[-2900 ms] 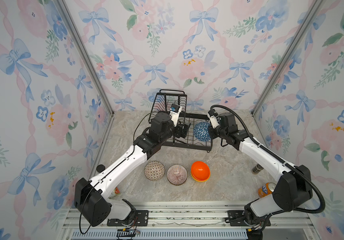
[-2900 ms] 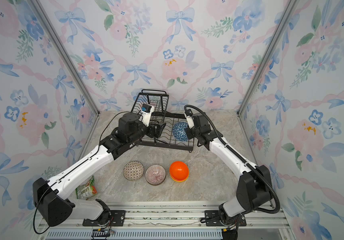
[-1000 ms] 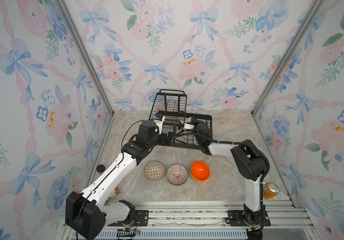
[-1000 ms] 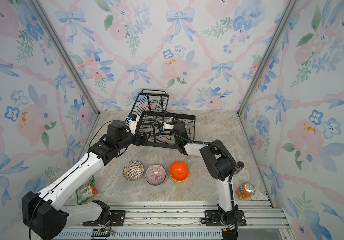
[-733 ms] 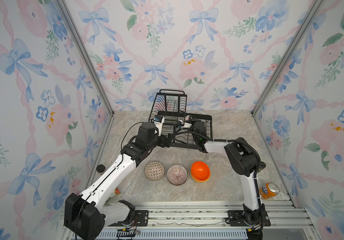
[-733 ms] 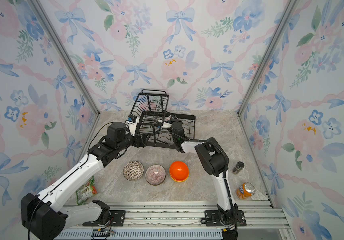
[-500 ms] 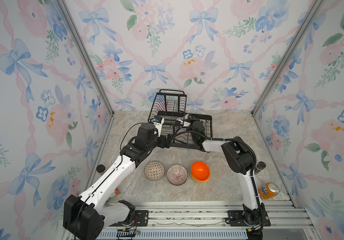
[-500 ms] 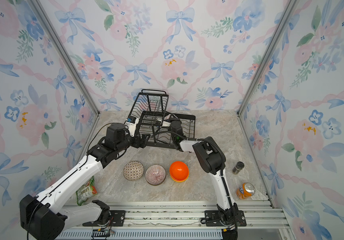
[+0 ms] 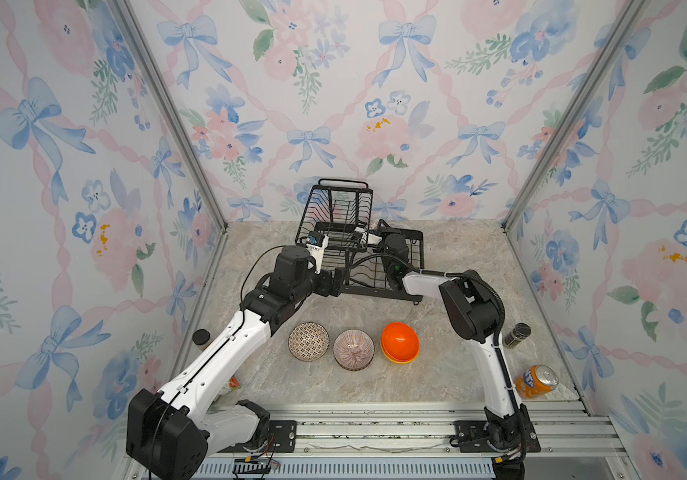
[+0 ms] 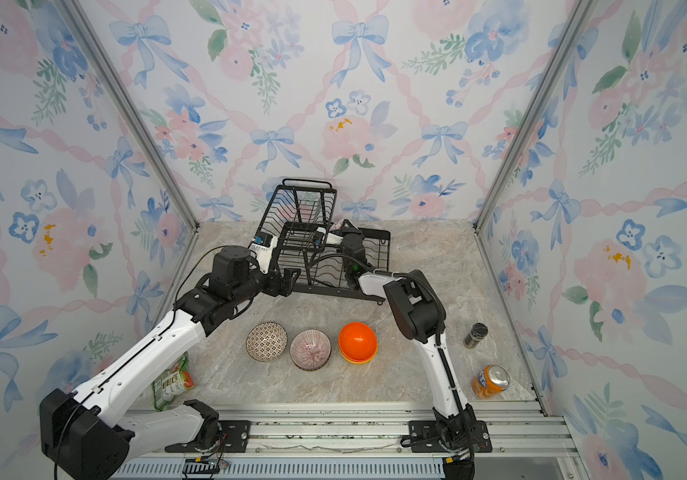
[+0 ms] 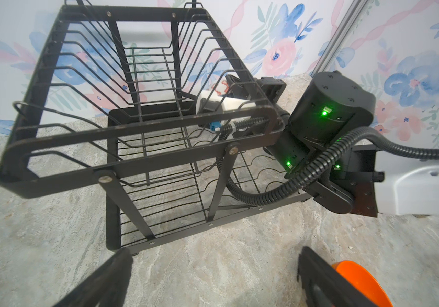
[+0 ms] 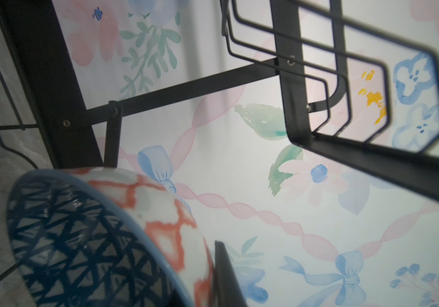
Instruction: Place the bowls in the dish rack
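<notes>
Right claw point(image 11: 235, 85) pinches the glossy, triangle-patterned round bowl point(image 12: 93, 239) inside the black wire rack point(image 9: 341, 208), deeper than before; left claw point(image 11: 214, 263) spread, withdrawn.

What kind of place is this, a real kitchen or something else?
Probably a staged robot test cell, not a kitchen: floral wallpaper panels enclose a marble-look tabletop, and the left arm and right arm stand on a metal rail.

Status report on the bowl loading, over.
Left gripper open, short of dish rack. Right gripper shut on blue triangle-patterned bowl over rack's base. Upper basket close beside it.
</notes>
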`<state>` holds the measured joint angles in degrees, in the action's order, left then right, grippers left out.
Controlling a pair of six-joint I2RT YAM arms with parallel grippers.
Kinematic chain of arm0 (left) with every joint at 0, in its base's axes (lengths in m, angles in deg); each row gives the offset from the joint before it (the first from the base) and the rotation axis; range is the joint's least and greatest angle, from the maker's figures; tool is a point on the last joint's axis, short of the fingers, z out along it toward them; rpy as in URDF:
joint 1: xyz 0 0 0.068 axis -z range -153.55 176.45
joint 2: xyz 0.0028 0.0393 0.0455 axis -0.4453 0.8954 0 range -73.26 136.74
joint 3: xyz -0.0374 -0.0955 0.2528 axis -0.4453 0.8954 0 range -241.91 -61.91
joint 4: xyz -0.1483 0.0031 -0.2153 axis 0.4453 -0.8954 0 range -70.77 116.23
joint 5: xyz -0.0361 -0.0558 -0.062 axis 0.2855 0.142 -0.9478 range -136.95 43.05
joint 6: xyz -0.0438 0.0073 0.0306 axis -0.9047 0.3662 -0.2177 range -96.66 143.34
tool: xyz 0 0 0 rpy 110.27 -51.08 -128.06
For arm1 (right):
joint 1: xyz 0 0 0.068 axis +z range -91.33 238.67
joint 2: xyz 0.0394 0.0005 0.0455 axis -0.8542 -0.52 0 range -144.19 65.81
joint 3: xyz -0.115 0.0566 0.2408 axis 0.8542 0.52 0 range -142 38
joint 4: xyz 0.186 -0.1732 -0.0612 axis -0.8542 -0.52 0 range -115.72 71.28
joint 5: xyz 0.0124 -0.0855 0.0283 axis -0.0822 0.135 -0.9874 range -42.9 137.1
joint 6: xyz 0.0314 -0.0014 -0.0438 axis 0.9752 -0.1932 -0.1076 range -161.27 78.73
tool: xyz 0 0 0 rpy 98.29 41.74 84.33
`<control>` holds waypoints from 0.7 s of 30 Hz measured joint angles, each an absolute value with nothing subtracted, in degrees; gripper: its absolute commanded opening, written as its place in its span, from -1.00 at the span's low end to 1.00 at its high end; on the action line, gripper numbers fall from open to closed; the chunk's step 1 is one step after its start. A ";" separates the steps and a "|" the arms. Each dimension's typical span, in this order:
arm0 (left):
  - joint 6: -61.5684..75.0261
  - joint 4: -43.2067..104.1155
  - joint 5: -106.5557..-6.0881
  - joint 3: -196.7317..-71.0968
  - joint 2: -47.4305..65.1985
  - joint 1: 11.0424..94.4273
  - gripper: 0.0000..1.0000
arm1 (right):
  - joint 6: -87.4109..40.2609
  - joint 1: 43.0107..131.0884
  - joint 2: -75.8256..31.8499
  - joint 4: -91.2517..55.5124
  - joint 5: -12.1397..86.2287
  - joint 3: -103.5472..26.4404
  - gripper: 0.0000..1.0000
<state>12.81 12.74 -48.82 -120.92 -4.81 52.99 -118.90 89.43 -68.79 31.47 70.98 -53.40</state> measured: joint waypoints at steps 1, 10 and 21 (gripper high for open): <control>12.81 12.74 -48.97 -120.92 -4.79 52.99 0.96 | -118.88 89.41 -69.10 31.47 70.98 -53.81 -1.00; 12.81 12.72 -48.97 -120.92 -4.68 52.99 0.96 | -118.53 89.41 -71.37 30.29 70.95 -56.24 -1.00; 12.81 12.37 -48.97 -120.92 -4.31 52.99 0.96 | -117.72 89.41 -73.67 28.57 70.93 -59.12 -1.00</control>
<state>12.81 12.37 -48.97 -120.92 -4.31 52.99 -117.72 89.41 -73.67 28.57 70.93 -59.12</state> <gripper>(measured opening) 0.979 0.101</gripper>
